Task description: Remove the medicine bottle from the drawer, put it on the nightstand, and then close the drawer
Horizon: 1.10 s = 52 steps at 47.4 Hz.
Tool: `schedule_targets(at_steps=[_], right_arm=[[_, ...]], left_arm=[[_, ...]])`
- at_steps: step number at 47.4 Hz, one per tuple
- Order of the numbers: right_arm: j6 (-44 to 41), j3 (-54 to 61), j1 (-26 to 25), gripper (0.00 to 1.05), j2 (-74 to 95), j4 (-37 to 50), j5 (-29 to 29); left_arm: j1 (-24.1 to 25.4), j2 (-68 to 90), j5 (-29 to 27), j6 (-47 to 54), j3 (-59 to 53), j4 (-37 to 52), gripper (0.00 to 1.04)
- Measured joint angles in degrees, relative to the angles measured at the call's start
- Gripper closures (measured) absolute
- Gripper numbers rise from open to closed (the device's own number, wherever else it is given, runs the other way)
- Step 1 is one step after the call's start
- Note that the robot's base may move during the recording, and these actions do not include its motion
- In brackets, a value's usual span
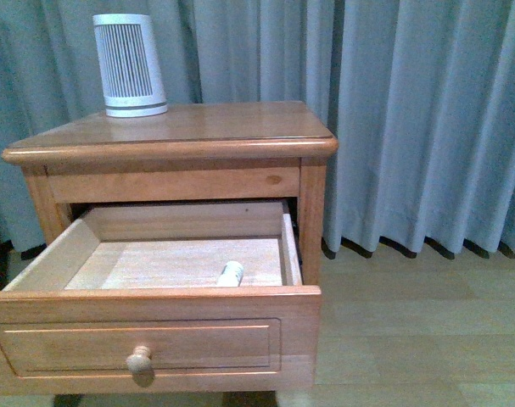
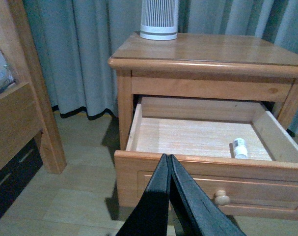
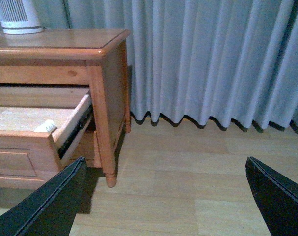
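Note:
The reddish-brown nightstand (image 1: 240,127) stands before a curtain with its upper drawer (image 1: 155,335) pulled out. A tiny white medicine bottle (image 1: 231,274) lies on its side on the pale drawer floor near the front right corner; it also shows in the left wrist view (image 2: 240,148) and the right wrist view (image 3: 45,127). My left gripper (image 2: 168,158) is shut and empty, a little in front of the drawer front, left of the round knob (image 2: 221,197). My right gripper (image 3: 166,164) stands wide open over the floor to the right of the nightstand. Neither arm shows in the front view.
A tall white ribbed device (image 1: 129,64) stands on the back left of the nightstand top. Grey-blue curtains (image 1: 410,110) hang behind. A plain wooden frame post (image 2: 33,83) stands left of the nightstand. Pale wood flooring (image 3: 188,187) lies to the right.

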<state>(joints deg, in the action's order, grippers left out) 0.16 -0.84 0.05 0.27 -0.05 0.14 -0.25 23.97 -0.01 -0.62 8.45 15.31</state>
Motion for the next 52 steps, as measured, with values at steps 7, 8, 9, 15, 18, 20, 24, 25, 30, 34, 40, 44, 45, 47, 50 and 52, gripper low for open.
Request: schedule_targets(at_steps=[7,8,9,15,18,20,24,25,30,34,40,44,45,47,50,52], right_arm=[[0.0,0.0,0.0,0.07,0.0,0.0,0.0],[0.0,0.0,0.0,0.07,0.0,0.0,0.0],[0.0,0.0,0.0,0.07,0.0,0.0,0.0],[0.0,0.0,0.0,0.07,0.0,0.0,-0.4],[0.0,0.0,0.0,0.07,0.0,0.0,-0.5],[0.0,0.0,0.0,0.07,0.0,0.0,-0.5],[0.0,0.0,0.0,0.07,0.0,0.0,-0.5],[0.0,0.0,0.0,0.07,0.0,0.0,-0.5],[0.0,0.0,0.0,0.07,0.0,0.0,-0.4],[0.0,0.0,0.0,0.07,0.0,0.0,-0.3],[0.0,0.0,0.0,0.07,0.0,0.0,-0.3],[0.0,0.0,0.0,0.07,0.0,0.0,-0.3],[0.0,0.0,0.0,0.07,0.0,0.0,-0.2],[0.0,0.0,0.0,0.07,0.0,0.0,-0.2],[6.6,-3.4,-2.4,0.07,6.2,-6.3,-8.9],[10.9,-6.6,-2.8,0.07,13.2,-5.4,-11.5]], left_arm=[[0.0,-2.5,0.1,0.0,-1.9,-0.4,1.01],[0.0,-2.9,0.0,0.0,-2.1,-0.5,1.01],[0.0,-3.3,0.0,0.0,-2.3,-0.6,1.01],[0.0,-5.2,-0.1,0.0,-3.4,-1.4,1.01],[0.0,-6.3,-0.3,0.0,-4.1,-2.0,1.01],[0.0,-7.1,-0.2,0.0,-4.5,-2.4,1.01],[0.0,-8.8,-0.2,0.0,-5.0,-3.3,1.01],[0.0,-9.0,-0.2,0.0,-5.1,-3.5,1.01],[0.0,-10.5,-0.1,0.0,-5.6,-4.3,1.01],[0.0,-11.5,-0.1,0.0,-6.1,-4.9,1.01],[0.0,-13.5,0.0,0.0,-7.9,-5.1,1.01],[0.0,-20.7,0.0,0.0,-7.9,-13.8,1.01],[0.0,-22.3,0.0,0.0,-7.9,-14.6,1.01],[0.0,-23.2,0.0,0.0,-7.9,-15.0,1.01],[0.0,-23.5,0.0,0.0,-7.9,-15.1,1.01],[0.0,-23.5,0.0,0.0,-7.9,-15.1,1.01]])
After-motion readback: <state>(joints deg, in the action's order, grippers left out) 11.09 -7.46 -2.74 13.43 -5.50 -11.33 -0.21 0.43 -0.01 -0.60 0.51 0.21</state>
